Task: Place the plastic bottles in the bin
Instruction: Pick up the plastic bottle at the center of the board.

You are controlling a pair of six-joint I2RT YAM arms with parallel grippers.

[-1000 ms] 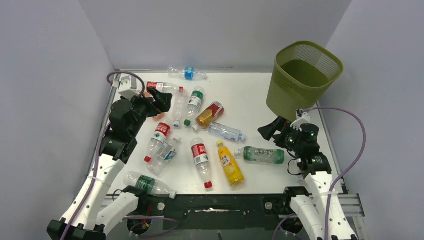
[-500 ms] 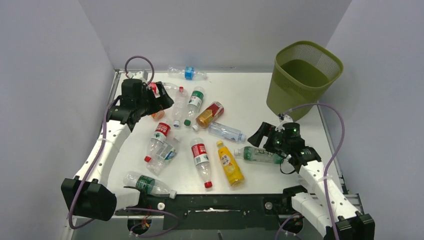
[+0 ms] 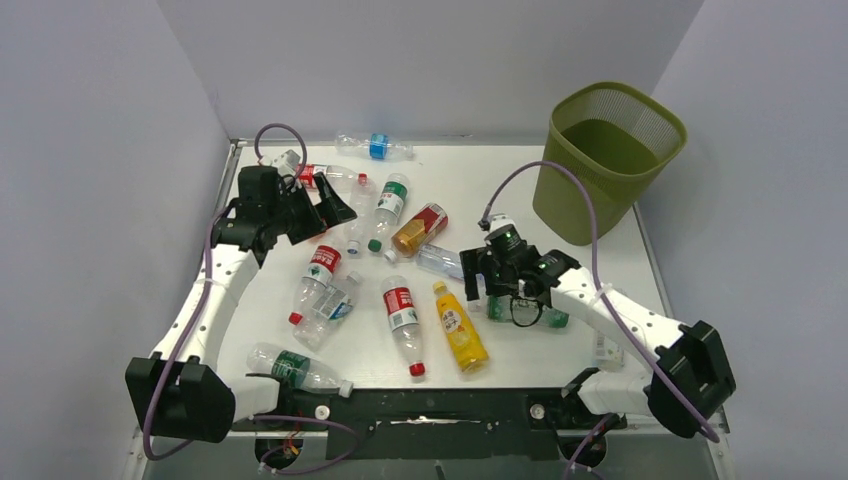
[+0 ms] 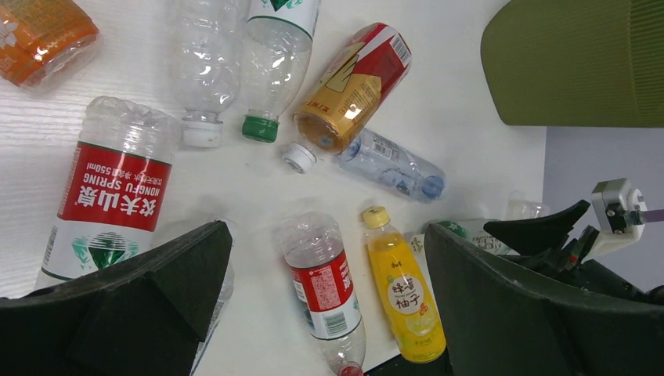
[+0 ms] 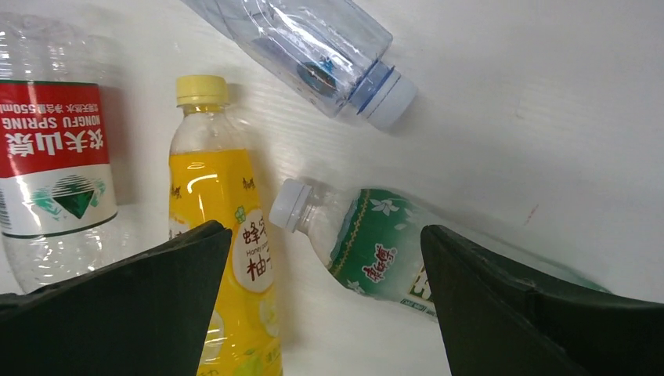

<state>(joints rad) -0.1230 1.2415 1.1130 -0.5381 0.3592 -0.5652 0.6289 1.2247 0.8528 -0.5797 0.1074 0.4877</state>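
Bright, even overhead light. The white table (image 3: 520, 190) is close to blown out in the top view, and that view is sharp corner to corner. Shadows are soft, short and tight under everything. Left wrist: specular spots on the crumpled clear bottle (image 4: 205, 63) and the gold-and-red bottle (image 4: 352, 86). Right wrist close-up: the yellow bottle (image 5: 215, 227) is crisp, while the black fingers (image 5: 117, 313) along the bottom edge are dark and show no detail.

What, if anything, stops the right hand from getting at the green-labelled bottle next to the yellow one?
Likely nothing, so yes: the right hand hangs open over the green-labelled bottle, its neck between the fingers. The yellow bottle close by its cap might get nudged.
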